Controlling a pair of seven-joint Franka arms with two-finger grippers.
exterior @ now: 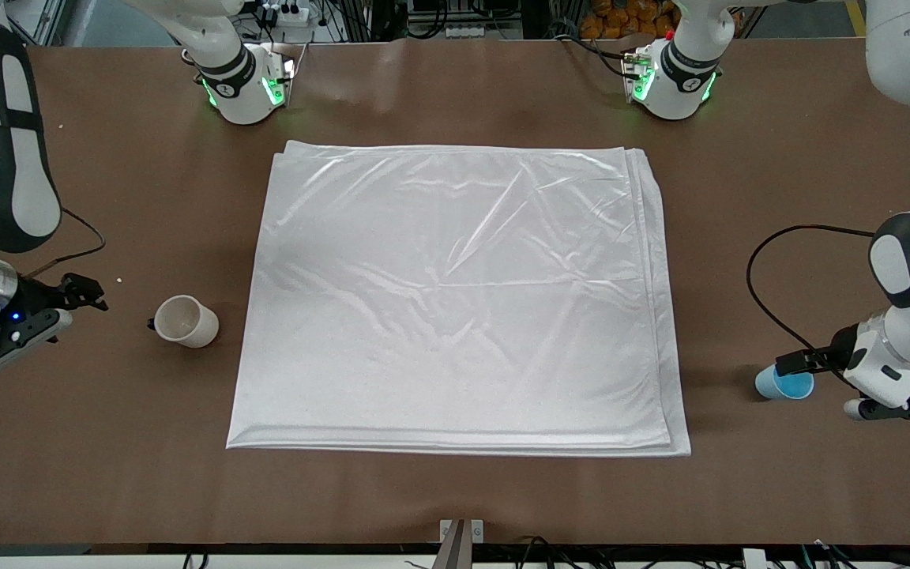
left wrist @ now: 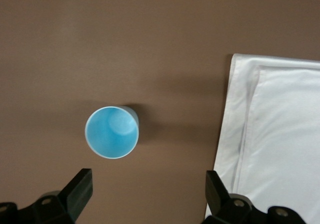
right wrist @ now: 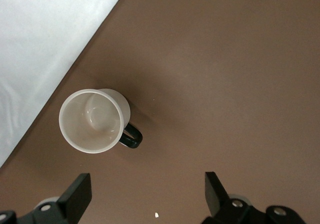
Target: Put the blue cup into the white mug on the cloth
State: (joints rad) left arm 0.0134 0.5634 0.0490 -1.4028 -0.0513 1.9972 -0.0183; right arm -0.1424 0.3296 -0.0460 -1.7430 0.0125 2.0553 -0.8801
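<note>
1. The blue cup (exterior: 785,385) stands upright on the bare table (exterior: 455,498), nearest the front camera, at the left arm's end, clear of the cloth (exterior: 455,300).
2. The left gripper (exterior: 834,387) hangs well above the cup, fingers spread wide, holding nothing; it looks poised to grasp.
3. The white mug (exterior: 186,321) sits upright off the cloth, toward the right arm's end.
4. The right gripper (exterior: 68,304) hangs near the mug, wide open and empty.

A light-blue cup (exterior: 785,385), a cream-white mug (exterior: 186,321) with a black handle (right wrist: 131,136) and a shiny plain white cloth (exterior: 455,300) lie on a plain brown bench (exterior: 107,197).
</note>
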